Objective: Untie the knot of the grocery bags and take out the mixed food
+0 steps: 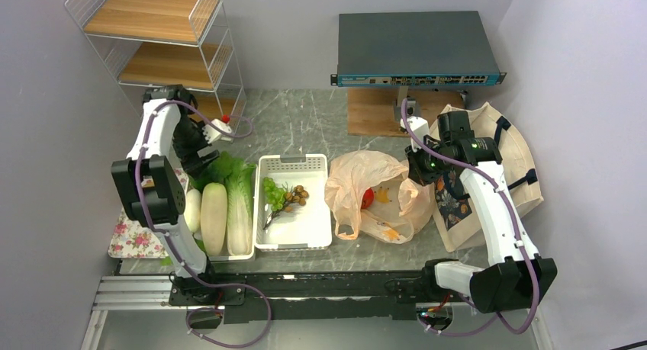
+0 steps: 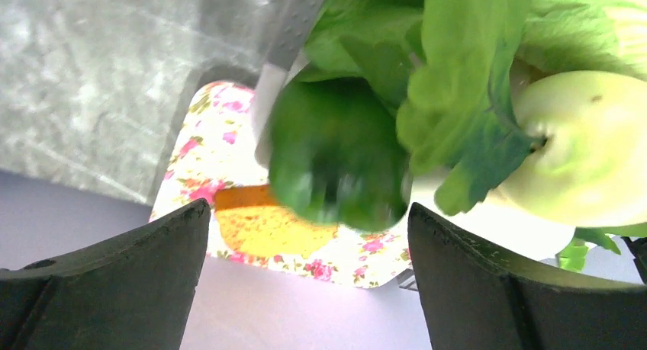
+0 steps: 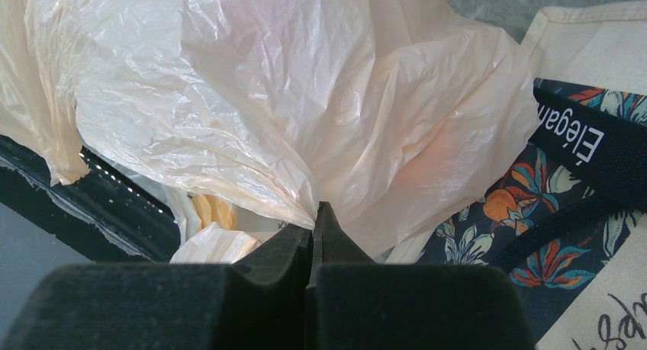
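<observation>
Black arm bases stood at the 6 o'clock edge of the grey marbled table [image 1: 305, 121].

At 8 o'clock lay a floral tray [image 1: 131, 239] with a bread slice [image 2: 259, 228] on it, seen from the left wrist. Just beside the tray, toward centre, a white basket [image 1: 229, 256] held pale radishes [image 1: 214, 216] and a leafy cabbage [image 1: 238, 194], laid lengthwise side by side. The left gripper [image 2: 308, 207] hung over the cabbage's leafy far end. Its fingers [image 2: 114, 281] were spread wide and gripped nothing. A dark green object [image 2: 336, 159] showed beyond the gap, touching neither finger and too smeared to name.

At centre a second basket [image 1: 294, 245] held grapes [image 1: 272, 194] and nuts [image 1: 300, 194], touching each other in its far half.

At 3 o'clock of that basket the peach-beige plastic bag [image 1: 358, 175] lay slumped, its mouth gaping. A red item [image 1: 368, 197] sat inside, and I could not tell what it was. The right gripper [image 3: 314, 213] had its fingers pressed together, pinching a fold of the bag's film at the edge nearest the tote.

Farther toward 3 o'clock the cream tote [image 1: 519, 159] lay flat with its navy floral panel up, touching the bag.

At 11 o'clock stood a wire shelf [image 1: 164, 37]. At 1 o'clock was a network switch [image 1: 416, 45], with a wooden board [image 1: 374, 113] beneath it.
</observation>
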{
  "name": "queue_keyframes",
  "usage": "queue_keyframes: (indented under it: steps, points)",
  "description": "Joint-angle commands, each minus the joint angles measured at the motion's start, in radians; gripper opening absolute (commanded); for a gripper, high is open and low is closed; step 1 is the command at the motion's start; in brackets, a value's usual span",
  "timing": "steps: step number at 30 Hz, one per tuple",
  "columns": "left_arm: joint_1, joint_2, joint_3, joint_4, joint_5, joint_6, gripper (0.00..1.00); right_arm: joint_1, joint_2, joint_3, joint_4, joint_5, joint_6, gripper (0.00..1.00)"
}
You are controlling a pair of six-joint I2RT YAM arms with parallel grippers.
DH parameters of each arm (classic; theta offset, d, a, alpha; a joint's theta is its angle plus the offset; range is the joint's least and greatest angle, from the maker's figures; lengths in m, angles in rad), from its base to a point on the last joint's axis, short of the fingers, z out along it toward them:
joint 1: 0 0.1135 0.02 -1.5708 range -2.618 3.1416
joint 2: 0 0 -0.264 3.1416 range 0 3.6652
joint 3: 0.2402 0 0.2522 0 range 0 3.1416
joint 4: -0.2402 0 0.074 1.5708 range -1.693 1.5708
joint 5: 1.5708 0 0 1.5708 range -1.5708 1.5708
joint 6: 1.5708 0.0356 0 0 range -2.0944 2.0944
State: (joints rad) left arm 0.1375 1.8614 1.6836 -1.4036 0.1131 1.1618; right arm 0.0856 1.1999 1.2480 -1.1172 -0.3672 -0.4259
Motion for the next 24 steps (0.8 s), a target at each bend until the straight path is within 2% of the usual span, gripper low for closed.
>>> queue_keyframes:
  steps: [1, 4, 7, 10, 12, 15, 19, 22, 24]
  points:
    - [0.023, -0.082, 0.089, -0.074, 0.027, 0.007, 0.99, -0.004, -0.027, 0.0, 0.023, -0.006, 0.001, 0.0]
    - [0.027, -0.104, 0.124, -0.092, 0.026, 0.015, 0.99, -0.003, -0.027, 0.003, 0.026, -0.009, -0.001, 0.0]
    - [0.034, -0.114, 0.24, -0.087, 0.018, 0.011, 0.99, -0.004, -0.032, 0.007, 0.026, -0.008, -0.007, 0.0]
    - [0.014, -0.112, 0.465, -0.125, 0.152, -0.013, 0.99, -0.003, -0.035, 0.01, 0.027, -0.017, -0.007, 0.0]
    - [-0.051, -0.146, 0.544, -0.124, 0.236, -0.038, 0.99, -0.003, -0.038, 0.01, 0.029, -0.03, -0.009, 0.0]
    - [-0.233, -0.296, 0.397, 0.031, 0.325, -0.084, 0.99, -0.004, -0.041, 0.013, 0.031, -0.045, -0.01, 0.0]
    - [-0.554, -0.533, 0.046, 0.421, 0.398, -0.189, 1.0, -0.004, -0.046, 0.004, 0.04, -0.075, 0.007, 0.0]
    - [-0.797, -0.552, -0.075, 0.649, 0.401, -0.275, 0.97, -0.003, -0.05, 0.0, 0.06, -0.089, 0.034, 0.0]
    - [-0.926, -0.493, -0.06, 0.699, 0.434, -0.307, 0.84, -0.003, -0.047, 0.001, 0.075, -0.094, 0.047, 0.0]
